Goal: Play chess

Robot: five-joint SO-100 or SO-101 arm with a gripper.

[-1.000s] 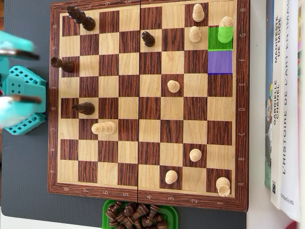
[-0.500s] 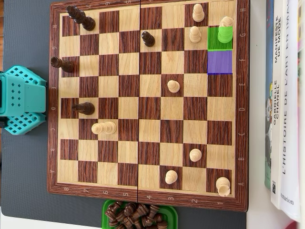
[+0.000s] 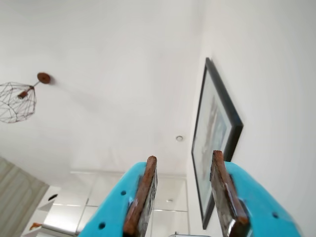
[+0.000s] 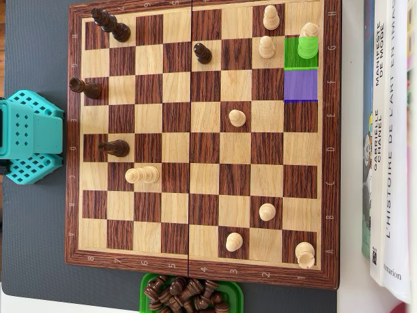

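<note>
Teal arm base (image 4: 29, 137) sits at nine o'clock in the overhead view, on a dark mat (image 4: 36, 248) just beside the chessboard (image 4: 202, 270); only this view shows the game. Going left to right across the board: dark pieces cluster toward the left half, with two at eleven o'clock (image 4: 111, 24), one by the left rim (image 4: 85, 87), another lower on that side (image 4: 117, 148), and one nearer the centre fold (image 4: 202, 52). A light piece stands upright at about eight o'clock. Right of the fold stand light pieces: one near the centre (image 4: 238, 118), two at one o'clock (image 4: 268, 29), two low at five o'clock (image 4: 251, 227), and one in the bottom right corner (image 4: 304, 254). A green-tinted square (image 4: 301, 62) at two o'clock carries a light piece whose base is tinted green (image 4: 308, 40), with a purple-tinted square (image 4: 300, 85) touching it below. A green tray (image 4: 146, 290) of captured dark pieces sits at six o'clock, off the board. Books (image 4: 388, 143) lie on the counter (image 4: 348, 287) at three o'clock.

The wrist view shows none of that: it looks up at a wire pendant lamp (image 3: 17, 101) at nine o'clock, a white ceiling and a framed picture (image 3: 215, 138) at three o'clock. The gripper (image 3: 183, 165) rises from six o'clock, its teal fingers (image 3: 111, 207) set moderately apart, holding nothing and touching nothing.
</note>
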